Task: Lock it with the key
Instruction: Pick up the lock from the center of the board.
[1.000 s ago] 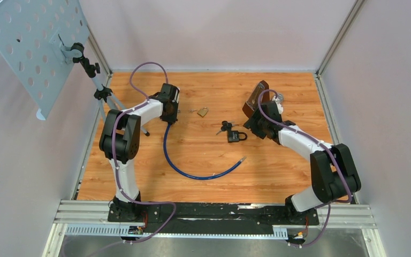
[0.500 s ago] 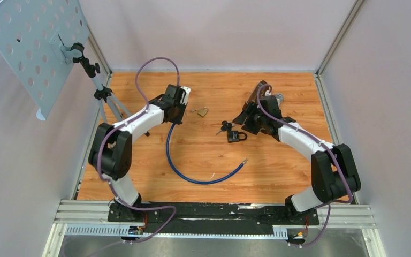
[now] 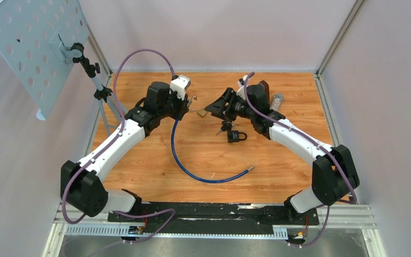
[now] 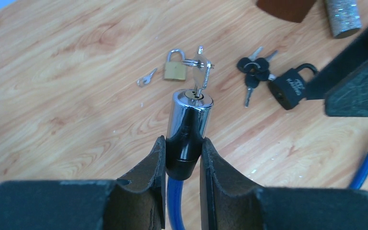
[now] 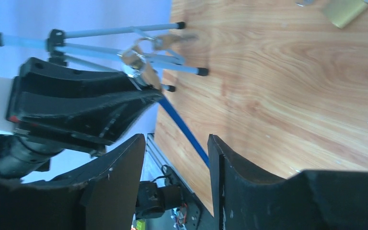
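Wooden table point(image 3: 278, 160), key point(image 4: 201, 72) in cable lock point(image 4: 189, 120)

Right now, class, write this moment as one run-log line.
left end effector: shut on lock cylinder | key: in cylinder | right end effector: open, empty

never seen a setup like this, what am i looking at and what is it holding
Two robot arms are mounted along the front edge of a wooden table. One picture looks down from above; the other two come from wrist cameras. The left gripper is clamped on the chrome end of a blue cable lock, with a key in it. The right gripper is open and empty. On the table lie a brass padlock, a black padlock and a bunch of keys.
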`<state>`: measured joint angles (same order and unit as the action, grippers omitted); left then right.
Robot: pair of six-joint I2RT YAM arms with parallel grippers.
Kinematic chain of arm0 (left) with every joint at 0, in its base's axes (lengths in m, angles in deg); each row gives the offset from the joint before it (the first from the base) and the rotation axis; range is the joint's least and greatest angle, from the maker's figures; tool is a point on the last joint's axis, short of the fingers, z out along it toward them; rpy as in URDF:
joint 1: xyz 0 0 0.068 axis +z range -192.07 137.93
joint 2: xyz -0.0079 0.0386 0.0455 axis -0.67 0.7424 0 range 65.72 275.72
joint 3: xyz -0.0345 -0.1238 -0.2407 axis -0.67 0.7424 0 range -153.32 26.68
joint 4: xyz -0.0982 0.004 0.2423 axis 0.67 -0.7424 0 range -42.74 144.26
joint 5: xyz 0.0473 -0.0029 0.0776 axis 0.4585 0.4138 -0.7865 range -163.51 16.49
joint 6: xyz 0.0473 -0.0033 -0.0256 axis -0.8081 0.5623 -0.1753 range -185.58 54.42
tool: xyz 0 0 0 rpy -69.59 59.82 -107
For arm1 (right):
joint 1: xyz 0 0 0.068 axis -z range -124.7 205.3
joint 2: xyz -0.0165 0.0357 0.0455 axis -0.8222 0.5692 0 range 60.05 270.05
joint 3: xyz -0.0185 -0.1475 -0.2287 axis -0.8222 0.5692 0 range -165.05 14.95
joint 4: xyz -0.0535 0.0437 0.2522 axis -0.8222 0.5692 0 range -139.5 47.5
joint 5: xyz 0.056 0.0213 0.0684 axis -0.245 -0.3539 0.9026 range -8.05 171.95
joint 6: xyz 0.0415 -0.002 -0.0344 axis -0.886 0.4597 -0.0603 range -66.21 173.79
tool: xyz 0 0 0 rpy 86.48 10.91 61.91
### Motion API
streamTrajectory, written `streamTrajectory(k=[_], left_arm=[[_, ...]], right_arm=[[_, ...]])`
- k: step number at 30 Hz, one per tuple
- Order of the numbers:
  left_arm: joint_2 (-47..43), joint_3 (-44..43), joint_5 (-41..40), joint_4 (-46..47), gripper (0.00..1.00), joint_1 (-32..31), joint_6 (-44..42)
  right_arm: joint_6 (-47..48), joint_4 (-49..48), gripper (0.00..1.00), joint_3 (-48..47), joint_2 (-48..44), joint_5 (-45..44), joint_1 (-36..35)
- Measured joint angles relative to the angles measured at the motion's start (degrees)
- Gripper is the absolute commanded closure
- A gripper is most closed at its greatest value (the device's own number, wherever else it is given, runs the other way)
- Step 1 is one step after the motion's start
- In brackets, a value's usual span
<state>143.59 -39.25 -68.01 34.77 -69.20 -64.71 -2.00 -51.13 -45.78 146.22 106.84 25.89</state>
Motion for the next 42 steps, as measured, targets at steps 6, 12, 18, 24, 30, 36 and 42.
streamTrajectory(k=[6, 12, 18, 24, 30, 36, 42], left_arm=[[-2.89, 0.02, 4.70, 1.90, 1.00, -1.14, -2.12], [-4.31, 0.31, 4.92, 2.67, 1.00, -2.29, -4.00], [-4.35, 0.31, 4.72, 2.58, 1.00, -2.97, -4.92], [-4.35, 0.31, 4.11, 2.19, 1.00, -3.02, -4.96], [-4.35, 0.31, 2.03, 1.81, 1.00, -3.15, -4.98], [-4.35, 0.31, 0.87, 2.27, 1.00, -3.17, -5.01], [-4.37, 0.31, 1.79, 2.51, 1.00, -3.17, -5.05]], right_arm=[[-1.18, -2.89, 0.58, -5.75, 0.00, -4.35, -4.81], [0.57, -1.25, 0.57, -10.93, 1.14, -11.74, -8.76], [2.64, 0.63, 0.59, -14.49, 2.78, -16.59, -10.71], [5.20, 2.58, 0.58, -15.52, 3.30, -20.24, -11.96], [7.37, 3.93, 0.57, -15.52, 3.30, -22.75, -12.74], [9.92, 5.27, 0.58, -14.14, 2.19, -26.58, -13.70], [10.64, 5.20, 0.58, -14.08, 2.14, -26.47, -14.08]])
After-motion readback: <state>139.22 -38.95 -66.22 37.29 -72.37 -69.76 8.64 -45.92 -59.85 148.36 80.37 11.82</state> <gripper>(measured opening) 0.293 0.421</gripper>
